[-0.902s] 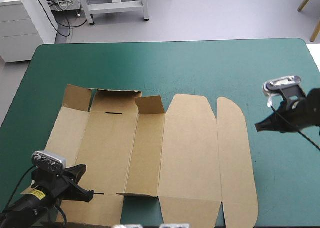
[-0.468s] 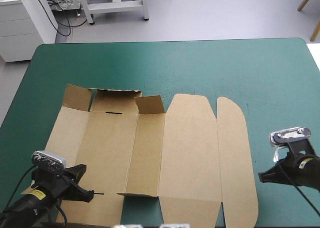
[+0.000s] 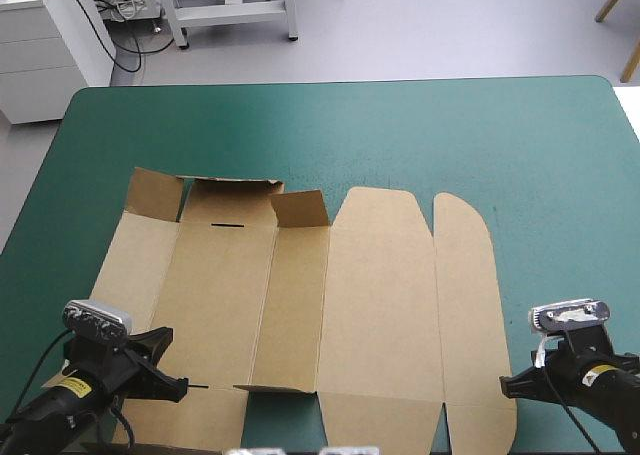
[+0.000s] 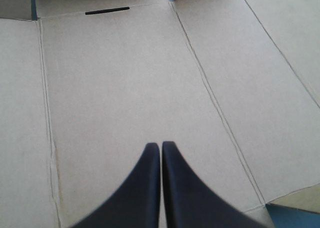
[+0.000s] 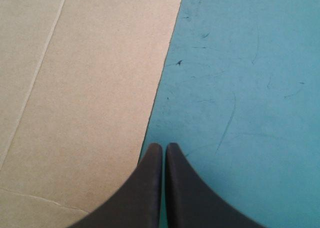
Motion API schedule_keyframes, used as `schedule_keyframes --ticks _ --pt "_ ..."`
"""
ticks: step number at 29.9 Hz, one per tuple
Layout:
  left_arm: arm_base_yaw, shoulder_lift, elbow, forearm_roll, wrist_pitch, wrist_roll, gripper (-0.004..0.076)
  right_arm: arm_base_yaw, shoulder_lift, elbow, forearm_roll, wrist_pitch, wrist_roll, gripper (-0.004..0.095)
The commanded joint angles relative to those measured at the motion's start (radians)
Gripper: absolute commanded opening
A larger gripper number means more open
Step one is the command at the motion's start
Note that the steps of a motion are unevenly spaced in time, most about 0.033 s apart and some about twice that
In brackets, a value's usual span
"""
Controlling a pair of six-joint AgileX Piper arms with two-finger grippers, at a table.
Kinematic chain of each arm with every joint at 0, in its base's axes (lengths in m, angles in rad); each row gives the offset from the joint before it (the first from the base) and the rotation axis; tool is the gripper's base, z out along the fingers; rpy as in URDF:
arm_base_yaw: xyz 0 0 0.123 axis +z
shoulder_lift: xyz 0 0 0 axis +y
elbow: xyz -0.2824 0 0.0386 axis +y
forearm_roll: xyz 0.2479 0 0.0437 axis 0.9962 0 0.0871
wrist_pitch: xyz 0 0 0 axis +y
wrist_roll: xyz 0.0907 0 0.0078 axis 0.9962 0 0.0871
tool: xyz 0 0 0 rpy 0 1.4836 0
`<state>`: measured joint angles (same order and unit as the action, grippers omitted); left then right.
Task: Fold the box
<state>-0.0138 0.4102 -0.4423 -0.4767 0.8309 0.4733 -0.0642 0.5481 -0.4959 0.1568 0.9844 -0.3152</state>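
1. Your box (image 3: 380, 305) lies opened out as one brown sheet across the left and middle of the table, reaching down to the near edge. Its long panels lie flat.
2. Along its far left end three short flaps (image 3: 232, 203) stand tilted up. Below the middle one you can see a thin dark slot (image 3: 228, 224).
3. On the sheet's right side the rounded flap (image 3: 470, 305) lies flat on the cover (image 3: 400, 135).
4. Your left gripper (image 3: 178, 385) is over the sheet's near left corner, pointing across the panels. In its wrist view the two black fingers (image 4: 142, 188) are pressed together into one point and hold nothing. Bare board runs ahead of them up to the slot.
5. Your right gripper (image 3: 506, 385) sits low at the sheet's near right corner. Its fingers also meet tip to tip, empty. The tips are over the teal-green cover, just beside the box's right edge.
6. The left gripper does not touch the surface under it. You cannot tell whether the right gripper touches the surface under it.
7. Fine scuff marks show on the cover ahead of the right gripper.
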Motion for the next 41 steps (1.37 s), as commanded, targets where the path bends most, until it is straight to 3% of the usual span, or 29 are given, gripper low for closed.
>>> schedule_keyframes --ticks 1,6,11,25,30,36,41 --pt "0.002 0.04 -0.065 -0.046 -0.036 -0.013 -0.0008 -0.006 -0.007 -0.014 0.025 -0.064 -0.009 -0.0002" --pt "0.002 0.113 -0.149 -0.064 0.053 -0.013 -0.0008 -0.006 -0.007 -0.014 0.026 -0.064 -0.009 -0.0002" --pt "0.002 0.179 -0.206 -0.069 -0.046 -0.019 -0.0008 -0.006 -0.007 -0.014 0.026 -0.064 -0.005 -0.0002" --pt "0.033 0.46 -0.266 -0.059 -0.101 -0.08 -0.0008 -0.006 -0.007 -0.014 0.024 -0.064 0.01 -0.0002" --pt "0.154 0.575 -0.406 -0.022 -0.068 -0.077 -0.0008 -0.006 -0.007 -0.014 0.024 -0.064 0.01 -0.0002" --pt "0.396 0.692 -0.568 -0.025 0.044 -0.03 -0.0008 -0.006 -0.007 -0.014 0.024 -0.07 0.056 -0.0002" --pt "0.548 0.746 -0.589 -0.078 0.056 -0.032 -0.0008 -0.006 -0.006 -0.014 0.024 -0.072 0.054 -0.0002"
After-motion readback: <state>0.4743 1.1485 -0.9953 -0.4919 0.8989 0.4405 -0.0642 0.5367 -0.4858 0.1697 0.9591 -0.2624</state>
